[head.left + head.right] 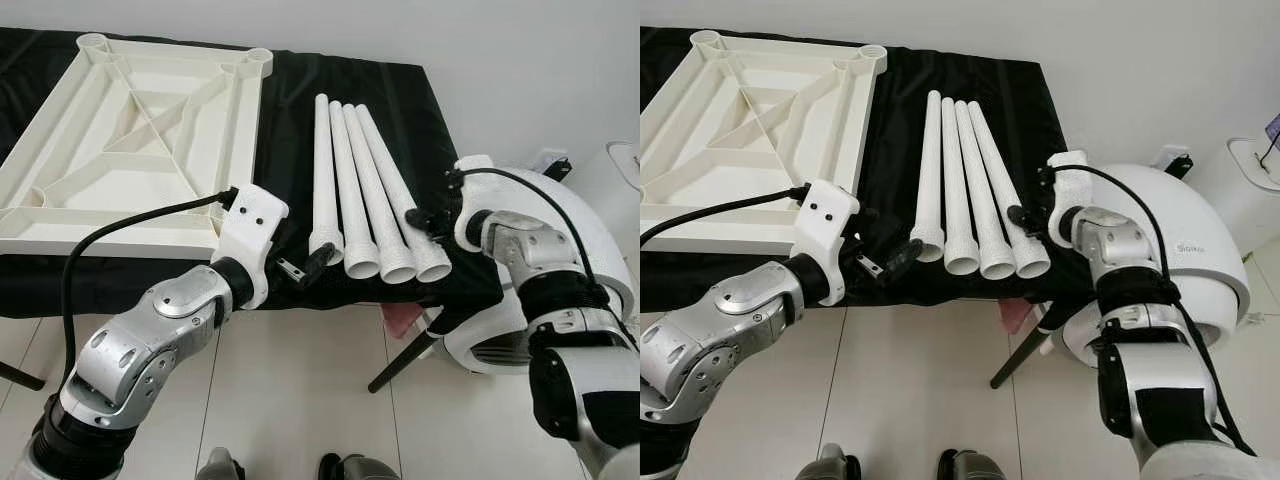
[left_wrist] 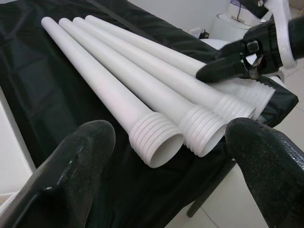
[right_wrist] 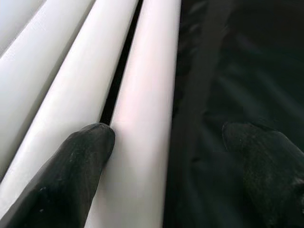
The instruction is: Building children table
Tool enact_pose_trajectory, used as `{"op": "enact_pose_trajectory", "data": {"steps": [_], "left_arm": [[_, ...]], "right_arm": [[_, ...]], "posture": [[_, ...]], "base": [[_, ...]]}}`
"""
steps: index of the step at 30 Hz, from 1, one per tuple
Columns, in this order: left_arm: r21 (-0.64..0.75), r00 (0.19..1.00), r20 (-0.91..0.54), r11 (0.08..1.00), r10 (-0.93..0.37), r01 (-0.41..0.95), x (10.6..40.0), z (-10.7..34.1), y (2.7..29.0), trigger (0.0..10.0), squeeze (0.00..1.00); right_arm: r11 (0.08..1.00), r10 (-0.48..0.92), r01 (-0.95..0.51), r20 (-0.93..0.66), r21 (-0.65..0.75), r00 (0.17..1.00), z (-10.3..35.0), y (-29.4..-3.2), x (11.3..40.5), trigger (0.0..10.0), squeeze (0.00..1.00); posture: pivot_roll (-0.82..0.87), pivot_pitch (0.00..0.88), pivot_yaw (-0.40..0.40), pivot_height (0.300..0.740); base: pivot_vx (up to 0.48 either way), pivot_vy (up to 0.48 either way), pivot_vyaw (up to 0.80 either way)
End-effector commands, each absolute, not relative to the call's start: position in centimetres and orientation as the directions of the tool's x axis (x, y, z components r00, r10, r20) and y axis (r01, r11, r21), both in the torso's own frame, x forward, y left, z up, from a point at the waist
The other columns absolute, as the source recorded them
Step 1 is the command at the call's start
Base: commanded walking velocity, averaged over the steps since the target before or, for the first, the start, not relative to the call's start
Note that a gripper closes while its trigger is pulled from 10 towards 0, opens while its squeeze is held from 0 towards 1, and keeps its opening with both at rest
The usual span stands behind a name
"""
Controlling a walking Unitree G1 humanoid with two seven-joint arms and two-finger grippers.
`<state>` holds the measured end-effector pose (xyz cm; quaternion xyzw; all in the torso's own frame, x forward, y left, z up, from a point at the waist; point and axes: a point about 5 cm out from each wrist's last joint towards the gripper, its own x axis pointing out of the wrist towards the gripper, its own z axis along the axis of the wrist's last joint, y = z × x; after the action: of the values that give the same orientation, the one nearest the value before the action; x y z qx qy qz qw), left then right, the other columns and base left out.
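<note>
The white table top (image 1: 150,130) lies upside down on the black cloth at the left, ribs and corner sockets facing up. Several white legs (image 1: 355,180) lie side by side in the middle, threaded ends toward me. My left gripper (image 1: 305,264) is open just in front of the leftmost leg's threaded end (image 2: 159,140), which sits beyond its fingers (image 2: 71,166) without touching them. My right gripper (image 1: 425,220) is open over the rightmost leg (image 3: 147,109). One of its fingers (image 3: 80,156) is above the groove beside that leg, the other above the cloth.
The black-clothed table (image 1: 300,100) ends at a front edge close to me, with a dark metal leg (image 1: 400,365) slanting to the tiled floor. A white domed machine (image 1: 570,230) stands against my right arm, and a white bin (image 1: 625,170) sits farther right.
</note>
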<state>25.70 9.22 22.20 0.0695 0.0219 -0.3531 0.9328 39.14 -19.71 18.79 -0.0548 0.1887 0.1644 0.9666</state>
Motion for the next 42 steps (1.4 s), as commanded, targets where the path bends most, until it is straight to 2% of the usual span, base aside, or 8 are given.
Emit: {"op": "enact_pose_trajectory", "data": {"steps": [1,17,18,19,21,22,38,42], "left_arm": [[0.1,0.602,-0.115,0.594,-0.79,0.798,24.7,22.2,8.3,10.0,0.0],[0.1,0.612,-0.105,0.604,-0.784,0.791,25.0,22.3,8.4,10.0,0.0],[0.102,0.616,-0.103,0.608,-0.781,0.788,25.0,22.3,8.4,10.0,0.0],[0.101,0.618,-0.1,0.61,-0.78,0.786,25.0,22.3,8.4,10.0,0.0],[0.101,0.618,-0.1,0.61,-0.78,0.786,25.0,22.3,8.4,10.0,0.0],[0.102,0.62,-0.098,0.612,-0.778,0.784,25.1,22.3,8.4,10.0,0.0],[0.109,0.649,-0.078,0.64,-0.757,0.76,25.6,22.5,8.8,10.0,0.0],[0.094,0.666,-0.058,0.66,-0.743,0.745,26.0,22.8,9.3,10.0,0.0]], "right_arm": [[0.941,0.302,-0.338,-0.434,-0.006,0.848,18.0,-19.6,39.0,10.0,0.0],[0.978,0.144,-0.203,-0.551,-0.047,0.822,16.7,-19.8,39.1,10.0,0.0],[0.983,0.125,-0.18,-0.558,-0.045,0.82,16.5,-19.9,39.1,4.6,0.0],[0.987,0.102,-0.155,-0.561,-0.047,0.821,16.4,-20.0,39.1,1.6,0.0],[0.987,0.102,-0.155,-0.561,-0.047,0.821,16.4,-20.0,39.1,1.6,0.0],[0.989,0.084,-0.137,-0.568,-0.051,0.819,16.3,-20.1,39.0,0.0,0.0],[0.999,0.001,-0.029,-0.613,-0.037,0.79,15.6,-20.8,38.9,0.0,0.0],[1.0,-0.005,-0.006,-0.559,-0.017,0.829,16.6,-20.7,39.4,0.0,0.0]], "posture": [[-0.01,0.149,-0.081,0.74],[-0.01,0.137,-0.087,0.74],[-0.01,0.135,-0.089,0.74],[-0.01,0.132,-0.09,0.74],[-0.01,0.132,-0.09,0.74],[-0.01,0.129,-0.09,0.74],[-0.02,0.096,-0.099,0.74],[-0.01,0.089,-0.098,0.74]], "base": [[0.0,0.0,0.0],[0.0,0.0,0.0],[0.0,0.0,0.0],[0.0,0.0,0.0],[0.0,0.0,0.0],[0.0,0.0,0.0],[0.0,0.0,0.0],[0.0,0.0,0.0]]}}
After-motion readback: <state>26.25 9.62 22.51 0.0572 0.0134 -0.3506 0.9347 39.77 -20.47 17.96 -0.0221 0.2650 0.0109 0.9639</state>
